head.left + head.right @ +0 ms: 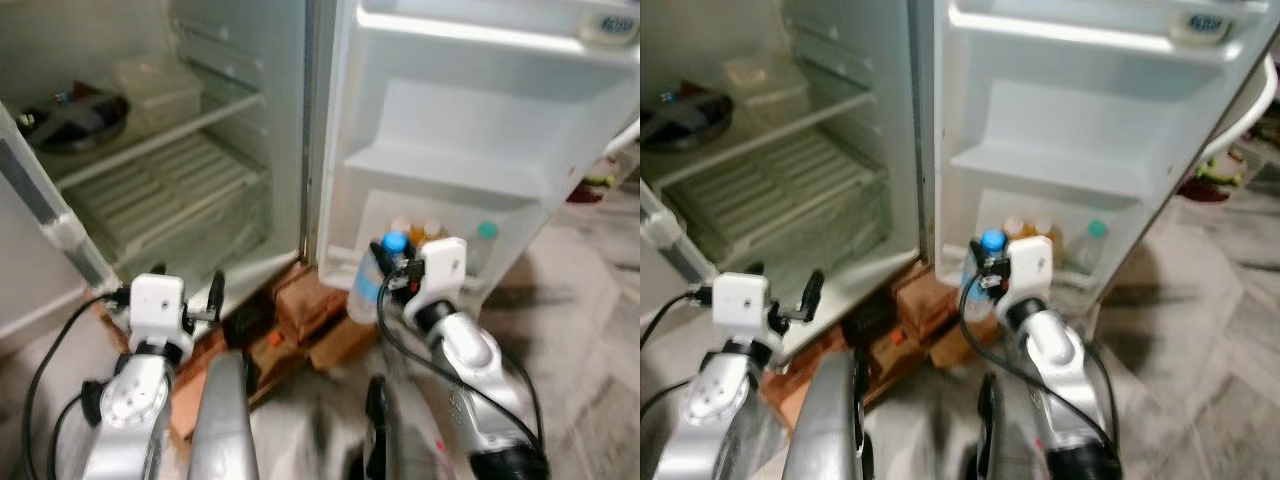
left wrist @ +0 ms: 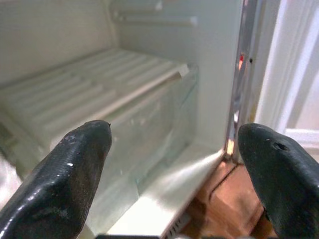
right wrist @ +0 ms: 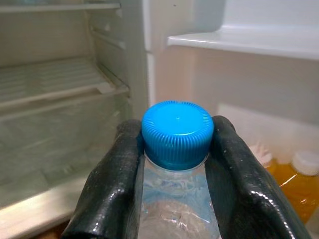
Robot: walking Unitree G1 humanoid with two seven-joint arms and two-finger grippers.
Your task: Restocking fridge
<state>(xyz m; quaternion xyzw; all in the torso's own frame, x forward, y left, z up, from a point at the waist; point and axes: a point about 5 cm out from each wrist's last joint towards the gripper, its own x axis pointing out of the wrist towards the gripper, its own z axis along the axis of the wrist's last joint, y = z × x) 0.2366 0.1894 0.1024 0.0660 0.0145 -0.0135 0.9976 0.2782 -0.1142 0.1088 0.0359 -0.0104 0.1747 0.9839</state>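
Observation:
My right gripper [image 3: 177, 130] is shut on the neck of a clear water bottle [image 1: 368, 288] with a blue cap [image 3: 177, 133]. It holds the bottle upright just in front of the lowest shelf of the open fridge door [image 1: 470, 110]. That shelf holds orange juice bottles [image 1: 432, 232] and a green-capped bottle [image 1: 486, 232]. My left gripper [image 2: 174, 132] is open with nothing between its fingers. It hovers low before the fridge body, facing the clear crisper drawer [image 1: 170, 200].
A dark pan [image 1: 75, 120] and a clear box [image 1: 160, 85] sit on the fridge's inner shelf. The middle door shelf [image 1: 450, 165] is bare. A round tub [image 1: 608, 28] rests in the top door shelf. Brown blocks [image 1: 310, 310] lie under the fridge's front edge.

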